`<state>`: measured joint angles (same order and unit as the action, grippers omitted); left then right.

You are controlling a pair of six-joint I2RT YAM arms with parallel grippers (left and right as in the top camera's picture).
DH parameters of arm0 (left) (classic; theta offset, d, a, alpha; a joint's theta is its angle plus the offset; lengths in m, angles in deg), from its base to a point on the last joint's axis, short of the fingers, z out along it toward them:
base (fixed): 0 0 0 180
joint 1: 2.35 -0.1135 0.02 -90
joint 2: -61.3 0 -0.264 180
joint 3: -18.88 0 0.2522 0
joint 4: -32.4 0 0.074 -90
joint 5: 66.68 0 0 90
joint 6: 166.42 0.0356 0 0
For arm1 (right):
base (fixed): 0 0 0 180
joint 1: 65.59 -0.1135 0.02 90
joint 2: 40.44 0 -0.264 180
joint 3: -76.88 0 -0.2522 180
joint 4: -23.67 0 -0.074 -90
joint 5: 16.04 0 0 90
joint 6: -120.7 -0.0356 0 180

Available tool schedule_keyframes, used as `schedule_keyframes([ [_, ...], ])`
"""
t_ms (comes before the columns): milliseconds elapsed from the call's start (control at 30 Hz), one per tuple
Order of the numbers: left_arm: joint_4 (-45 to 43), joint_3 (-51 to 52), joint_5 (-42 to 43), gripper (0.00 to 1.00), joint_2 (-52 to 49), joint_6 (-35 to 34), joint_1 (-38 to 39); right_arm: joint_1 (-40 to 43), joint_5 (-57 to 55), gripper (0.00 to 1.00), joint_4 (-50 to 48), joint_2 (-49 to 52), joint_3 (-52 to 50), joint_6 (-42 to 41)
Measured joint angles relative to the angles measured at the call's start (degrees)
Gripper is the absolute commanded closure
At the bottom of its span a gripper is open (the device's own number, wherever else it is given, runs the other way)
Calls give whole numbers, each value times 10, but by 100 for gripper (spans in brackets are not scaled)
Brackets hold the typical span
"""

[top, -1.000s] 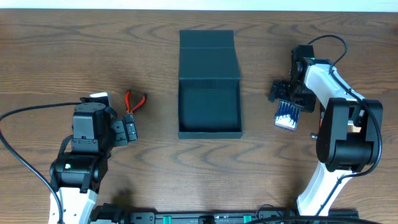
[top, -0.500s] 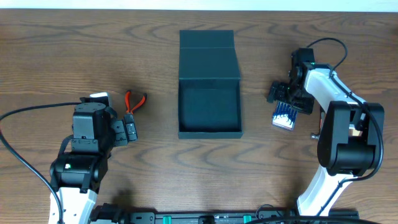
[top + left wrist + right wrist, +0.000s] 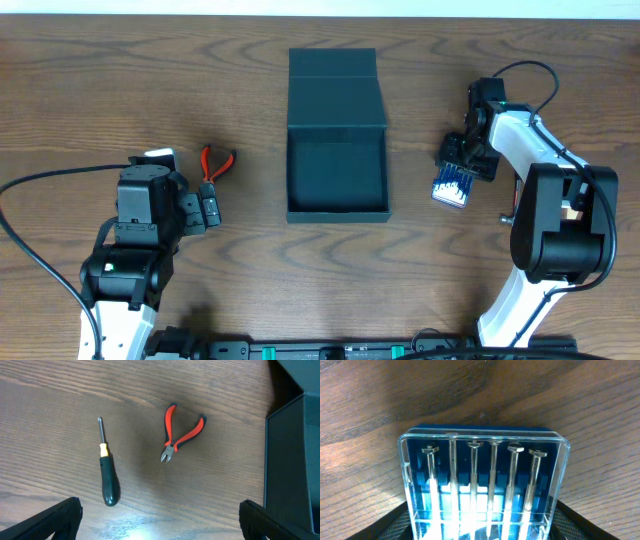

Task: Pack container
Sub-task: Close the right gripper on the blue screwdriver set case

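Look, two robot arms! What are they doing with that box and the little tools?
They are packing the open green container, which looks empty so far. The right end effector straddles a clear case of tiny screwdrivers lying right of the container; it now grips the case. The left end effector hangs open above red-handled cutters and a green screwdriver.
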<state>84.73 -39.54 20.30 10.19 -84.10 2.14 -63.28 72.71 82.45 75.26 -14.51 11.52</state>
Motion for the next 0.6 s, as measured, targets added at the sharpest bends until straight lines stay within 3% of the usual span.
schedule_keyframes([
  [300,0,0,0,2,0,0,0,0,0,37,8,1,6,1],
  [433,0,0,0,2,0,0,0,0,0,50,16,3,12,1],
  [600,0,0,0,1,0,0,0,0,2,83,59,15,37,3],
])
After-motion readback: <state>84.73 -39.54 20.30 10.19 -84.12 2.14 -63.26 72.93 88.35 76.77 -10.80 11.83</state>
